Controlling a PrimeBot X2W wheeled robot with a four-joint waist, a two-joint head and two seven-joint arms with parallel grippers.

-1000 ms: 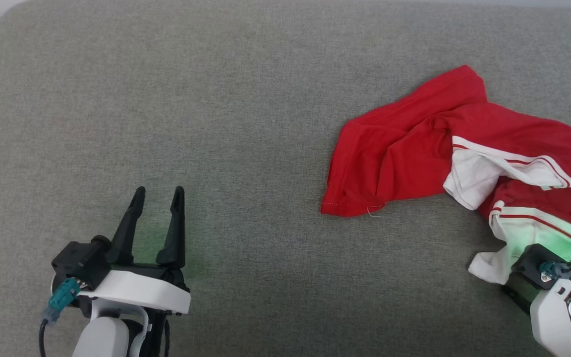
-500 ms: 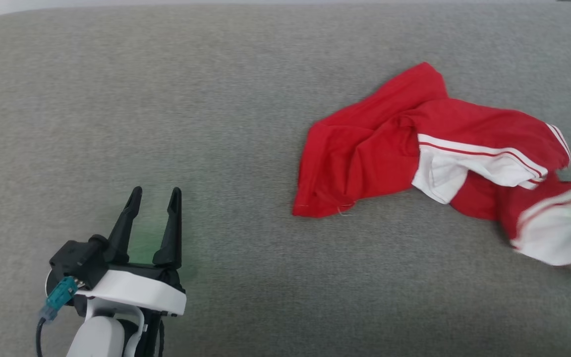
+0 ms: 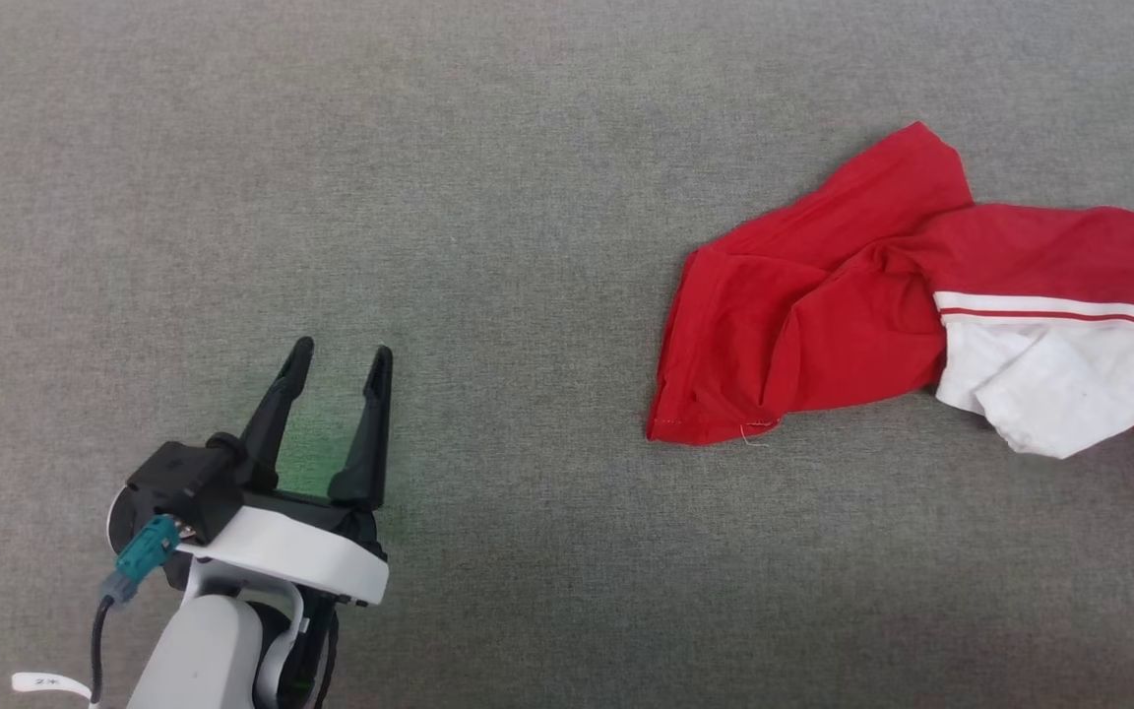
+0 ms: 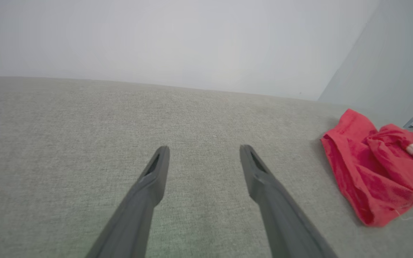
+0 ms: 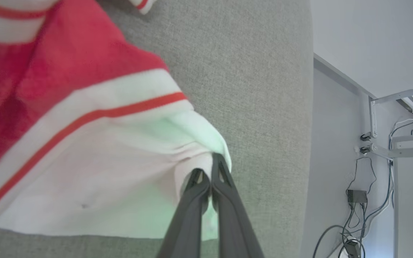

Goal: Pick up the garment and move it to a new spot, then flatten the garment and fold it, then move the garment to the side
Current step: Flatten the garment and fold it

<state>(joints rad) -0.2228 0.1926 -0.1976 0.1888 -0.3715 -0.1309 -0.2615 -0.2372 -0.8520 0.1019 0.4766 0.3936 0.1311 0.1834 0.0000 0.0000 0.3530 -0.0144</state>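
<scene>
The garment [image 3: 823, 305], red with white sleeves and striped trim, lies crumpled at the right of the grey surface and runs off the head view's right edge. The right wrist view has my right gripper [image 5: 208, 168] shut on a white sleeve of the garment [image 5: 95, 154], the cloth bunched between the fingertips. My left gripper [image 3: 341, 359] stands open at the lower left, nothing between its fingers, well to the left of the shirt. Its wrist view shows the left gripper [image 4: 203, 152] over bare fabric and the garment [image 4: 368, 168] at the right.
A grey fabric-covered surface [image 3: 488, 197] carries everything. Its right edge [image 5: 308, 143] shows in the right wrist view, with a pale wall, a metal bracket [image 5: 389, 150] and hanging cables [image 5: 357, 208] beyond. A pale wall rises behind the far edge [image 4: 156, 84].
The right gripper closed on the white sleeve, and that end is now out of the head view. The camera shifted. The left gripper stayed open.
</scene>
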